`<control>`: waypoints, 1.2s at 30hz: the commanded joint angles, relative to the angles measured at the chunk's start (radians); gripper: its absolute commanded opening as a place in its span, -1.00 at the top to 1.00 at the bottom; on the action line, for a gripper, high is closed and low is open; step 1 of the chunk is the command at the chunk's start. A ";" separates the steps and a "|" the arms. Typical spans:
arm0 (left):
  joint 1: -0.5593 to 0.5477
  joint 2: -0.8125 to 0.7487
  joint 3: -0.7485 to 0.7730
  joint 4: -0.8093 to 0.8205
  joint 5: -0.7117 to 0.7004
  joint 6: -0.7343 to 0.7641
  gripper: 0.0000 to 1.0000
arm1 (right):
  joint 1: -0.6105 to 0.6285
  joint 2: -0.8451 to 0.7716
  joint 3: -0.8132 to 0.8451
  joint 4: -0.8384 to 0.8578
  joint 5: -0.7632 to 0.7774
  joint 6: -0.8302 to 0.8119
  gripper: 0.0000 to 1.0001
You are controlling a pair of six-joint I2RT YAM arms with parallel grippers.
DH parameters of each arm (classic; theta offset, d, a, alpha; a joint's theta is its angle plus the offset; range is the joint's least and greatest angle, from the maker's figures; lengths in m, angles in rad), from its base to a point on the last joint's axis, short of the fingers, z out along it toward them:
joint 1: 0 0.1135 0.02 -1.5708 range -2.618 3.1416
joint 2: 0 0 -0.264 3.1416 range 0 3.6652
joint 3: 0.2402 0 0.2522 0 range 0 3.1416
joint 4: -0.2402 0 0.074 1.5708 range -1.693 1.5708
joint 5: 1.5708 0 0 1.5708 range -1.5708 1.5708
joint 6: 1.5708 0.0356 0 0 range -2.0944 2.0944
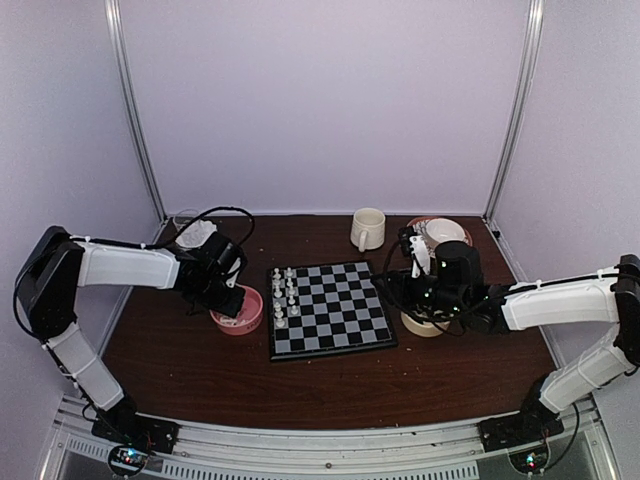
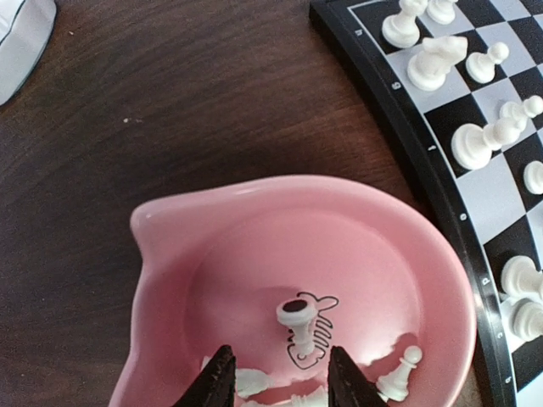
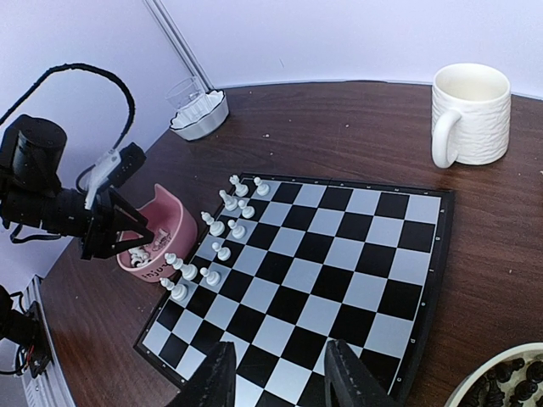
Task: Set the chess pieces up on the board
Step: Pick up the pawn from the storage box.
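The chessboard (image 1: 335,310) lies mid-table, with several white pieces (image 1: 285,295) standing along its left side; they also show in the right wrist view (image 3: 222,227). A pink bowl (image 2: 212,246) left of the board holds several loose white pieces (image 2: 299,326). My left gripper (image 2: 280,381) is open just above the bowl's near side, jaws straddling the pieces. My right gripper (image 3: 280,377) is open and empty above the board's near right part. Black pieces (image 3: 509,381) lie in a cream bowl (image 1: 425,325) right of the board.
A white mug (image 1: 368,229) stands behind the board. A white bowl on a reddish plate (image 1: 443,232) sits at back right. A clear cup and white dish (image 1: 193,230) sit at back left. Walls close the back and sides.
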 commanded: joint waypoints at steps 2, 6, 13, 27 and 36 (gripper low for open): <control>0.006 0.065 0.047 0.019 0.046 0.005 0.23 | -0.004 -0.007 -0.003 0.008 -0.012 0.000 0.24; 0.007 0.088 0.063 0.007 0.054 0.008 0.27 | -0.003 -0.010 -0.003 0.008 -0.013 0.000 0.24; 0.005 0.109 0.070 0.014 0.060 0.019 0.48 | -0.004 -0.012 -0.004 0.008 -0.015 0.001 0.24; 0.005 0.161 0.104 -0.020 0.027 0.019 0.60 | -0.004 -0.014 -0.006 0.009 -0.018 0.002 0.24; 0.005 0.049 0.041 0.039 0.047 0.024 0.71 | -0.004 -0.016 -0.006 0.009 -0.017 0.001 0.24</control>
